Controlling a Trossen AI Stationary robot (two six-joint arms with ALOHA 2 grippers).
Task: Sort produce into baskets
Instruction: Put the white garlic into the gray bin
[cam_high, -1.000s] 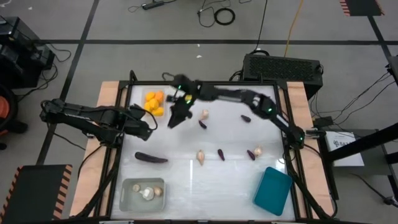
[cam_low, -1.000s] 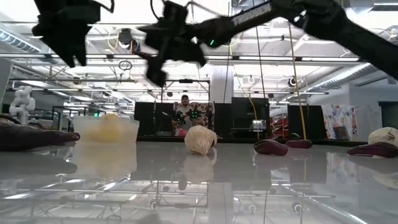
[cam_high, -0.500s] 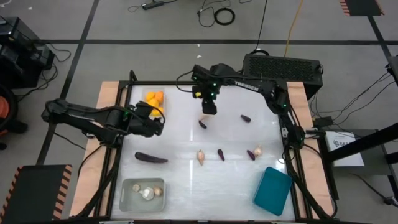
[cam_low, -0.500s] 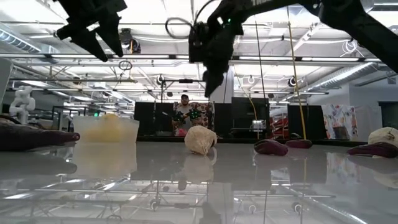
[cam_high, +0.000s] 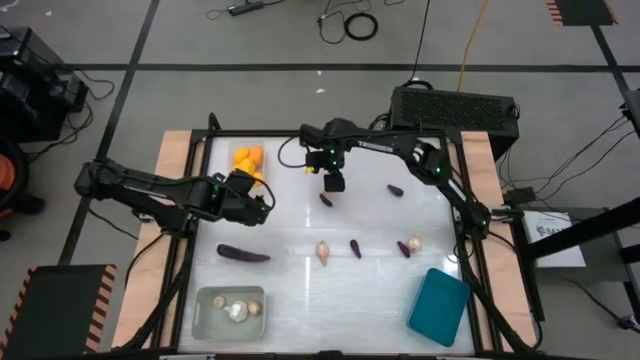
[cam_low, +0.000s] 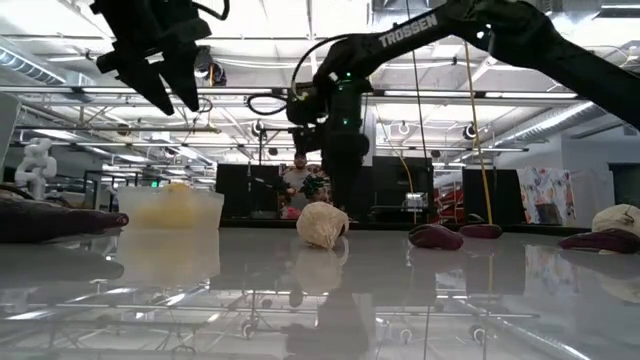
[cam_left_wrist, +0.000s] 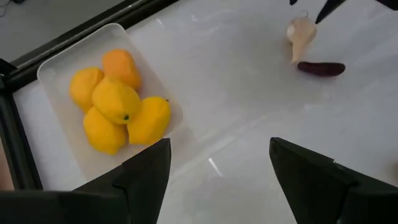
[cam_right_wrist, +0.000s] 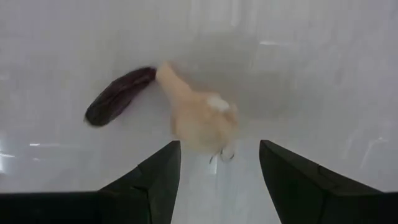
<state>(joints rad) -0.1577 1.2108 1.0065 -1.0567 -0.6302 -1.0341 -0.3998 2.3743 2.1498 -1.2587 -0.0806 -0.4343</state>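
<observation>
Above white table (cam_high: 300, 290), right gripper (cam_right_wrist: 217, 163), jaws parted, apparently over bulb (cam_right_wrist: 200, 118).

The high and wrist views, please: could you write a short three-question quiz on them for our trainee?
1. True or false: the teal tray holds bulbs.
2. The open right gripper points at: A) a bulb; B) a yellow fruit; C) the long eggplant.
3. How many yellow fruits lie in the clear tray?

Key: 1 false; 2 A; 3 five.
</observation>
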